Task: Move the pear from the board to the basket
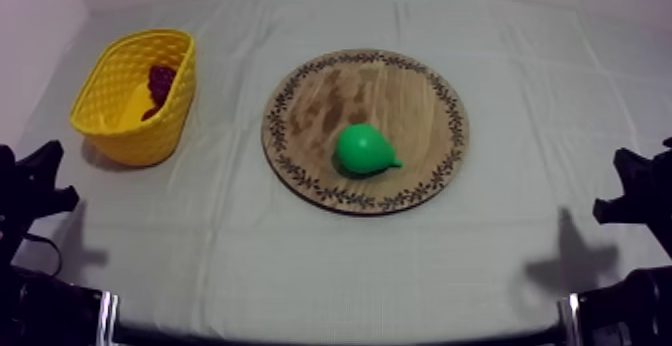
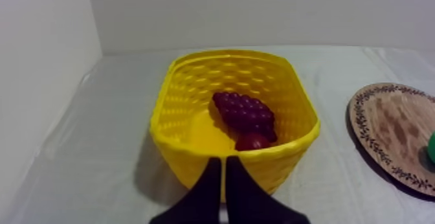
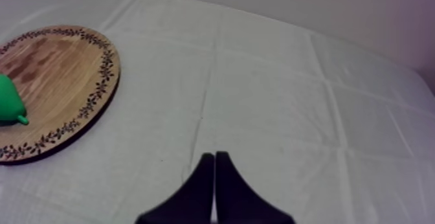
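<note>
— Spotted the pear (image 1: 366,149)?
— Found it from above, lying on the board (image 1: 340,85) just below the frame's centre, stem end turned right. Touched by nothing.
— And the basket (image 1: 118,125)?
— Stood at the upper left from above, well apart from the board.
— Looked inside?
— From above, made out the grapes (image 1: 160,82) as little more than a dark red patch. From the left wrist, told them apart plainly, with a small red fruit (image 2: 251,142) touching them at the near wall.
— Checked the left gripper (image 2: 224,164)?
— Sat just before the basket's near wall, fingers pressed together in a narrow wedge, holding nothing. Caught a green sliver of pear on the board beyond, well apart from it.
— Right gripper (image 3: 214,156)?
— Much the same: fingers together, nothing between them, over bare cloth (image 3: 291,110). Saw part of the pear on the board, off to one side, well apart.
— And from above?
— Placed both arms low, at the lower left and lower right edges, with the pear between and far from each.
</note>
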Controlling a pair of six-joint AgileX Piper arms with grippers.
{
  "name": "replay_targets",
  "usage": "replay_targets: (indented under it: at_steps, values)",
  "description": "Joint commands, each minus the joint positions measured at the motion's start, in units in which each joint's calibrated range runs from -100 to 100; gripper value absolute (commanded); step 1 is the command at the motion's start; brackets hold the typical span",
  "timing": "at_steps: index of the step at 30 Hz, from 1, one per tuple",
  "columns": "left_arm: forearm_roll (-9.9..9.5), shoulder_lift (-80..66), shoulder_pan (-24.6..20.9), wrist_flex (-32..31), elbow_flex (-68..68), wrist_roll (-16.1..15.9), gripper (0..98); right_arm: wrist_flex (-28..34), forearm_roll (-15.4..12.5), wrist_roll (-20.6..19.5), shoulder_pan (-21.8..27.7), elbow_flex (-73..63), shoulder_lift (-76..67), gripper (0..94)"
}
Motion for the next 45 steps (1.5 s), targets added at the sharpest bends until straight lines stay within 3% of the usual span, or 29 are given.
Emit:
replay_targets:
  at_steps: [1, 15, 23, 28, 45]
  values:
    - [1.19, 0.0, 0.2, 2.1, -0.2, -0.1, 0.0, 0.1, 0.0, -0.1, 0.0, 0.1, 0.0, 0.5]
    - [1.11, 0.0, 0.1, 2.1, -0.4, -0.1, 0.0, 0.1, 0.0, -0.1, 0.0, 0.1, 0.0, 0.5]
    - [-3.51, 3.1, 1.1, 0.6, -2.6, 3.8, 0.0, 0.1, 0.0, -0.1, 0.0, 0.1, 0.0, 0.5]
    - [-4.39, 9.7, 1.5, 0.1, -10.1, 5.6, 0.0, 0.1, 0.0, 0.0, 0.0, 0.1, 0.0, 0.5]
    - [0.36, 43.9, 5.4, 18.8, -61.3, 1.4, 0.0, 0.1, 0.0, 0.0, 0.0, 0.1, 0.0, 0.5]
